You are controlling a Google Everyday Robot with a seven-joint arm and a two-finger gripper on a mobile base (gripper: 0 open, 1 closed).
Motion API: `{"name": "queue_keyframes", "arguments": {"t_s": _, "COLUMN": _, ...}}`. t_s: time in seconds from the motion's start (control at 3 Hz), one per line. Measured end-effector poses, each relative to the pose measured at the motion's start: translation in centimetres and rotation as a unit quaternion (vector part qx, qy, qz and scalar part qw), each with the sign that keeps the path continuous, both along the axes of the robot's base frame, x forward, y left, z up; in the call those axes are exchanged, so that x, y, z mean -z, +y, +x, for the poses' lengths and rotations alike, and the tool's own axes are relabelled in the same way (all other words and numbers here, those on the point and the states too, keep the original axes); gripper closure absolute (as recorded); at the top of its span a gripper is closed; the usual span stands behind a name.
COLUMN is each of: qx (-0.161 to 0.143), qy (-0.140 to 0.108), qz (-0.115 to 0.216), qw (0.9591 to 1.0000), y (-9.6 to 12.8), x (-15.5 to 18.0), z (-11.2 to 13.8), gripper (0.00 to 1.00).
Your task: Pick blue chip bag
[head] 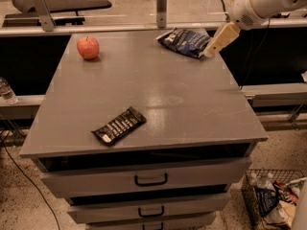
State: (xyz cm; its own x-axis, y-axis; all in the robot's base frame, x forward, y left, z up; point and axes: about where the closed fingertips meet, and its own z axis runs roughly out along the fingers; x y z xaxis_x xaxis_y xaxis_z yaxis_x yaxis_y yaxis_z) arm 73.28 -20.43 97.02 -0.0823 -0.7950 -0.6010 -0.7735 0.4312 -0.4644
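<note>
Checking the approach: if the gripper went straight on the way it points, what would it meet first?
Probably the blue chip bag: the gripper, at the back right, points down-left at its right edge. Depth is unclear.

Crinkled dark navy-blue foil chip bag (184,42): white and yellowish print. Round apple (88,47): red. Slim candy bar wrapper (119,125): black-brown, white lettering. Flat worktop (158,85): plain grey. Tan gripper (218,41): at the bag's right edge.
</note>
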Motion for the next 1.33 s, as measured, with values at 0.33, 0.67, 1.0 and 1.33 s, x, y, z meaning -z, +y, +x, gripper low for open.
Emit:
{"name": "queue_keyframes", "arguments": {"t_s": 0.33, "qx": 0.000, "qy": 0.000, "qz": 0.000, "qw": 1.0000, "y": 0.0, "x": -0.1, "z": 0.0, "gripper": 0.00}}
{"name": "queue_keyframes", "arguments": {"t_s": 0.67, "qx": 0.043, "qy": -0.008, "qz": 0.045, "qw": 0.9980, "y": 1.5, "x": 2.2, "z": 3.3, "gripper": 0.00}}
{"name": "queue_keyframes", "arguments": {"t_s": 1.0, "qx": 0.102, "qy": -0.003, "qz": 0.081, "qw": 0.9915, "y": 3.5, "x": 5.6, "z": 7.1, "gripper": 0.00}}
{"name": "queue_keyframes", "arguments": {"t_s": 1.33, "qx": 0.158, "qy": 0.001, "qz": 0.117, "qw": 0.9805, "y": 4.3, "x": 8.5, "z": 10.7, "gripper": 0.00}}
